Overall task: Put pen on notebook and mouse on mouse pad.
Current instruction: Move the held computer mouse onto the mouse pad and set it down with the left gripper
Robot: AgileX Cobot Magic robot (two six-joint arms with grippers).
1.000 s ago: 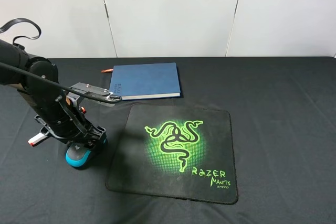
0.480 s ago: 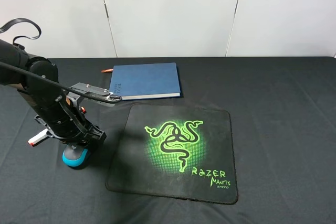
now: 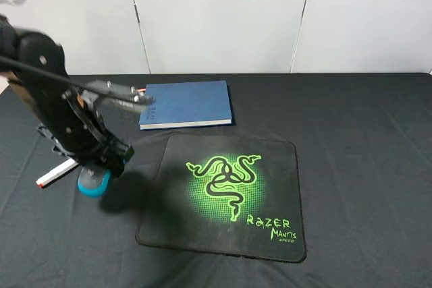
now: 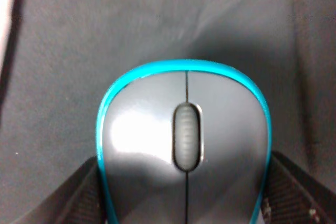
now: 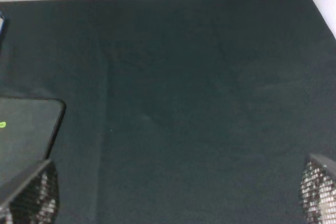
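Your left claw is closed on the mouse, its ribbed black pads against both teal flanks. The shell is glossy grey, rounded, with a ridged scroll wheel. The mouse is left of the mouse pad, just beside the white pen. Your right claw gapes wide and empty over the matte black table.

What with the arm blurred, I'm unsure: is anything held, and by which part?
Left gripper holds the mouse by its two sides; right gripper holds nothing.

pen — far end hidden behind left arm | mouse — top covered by arm | arm blurred
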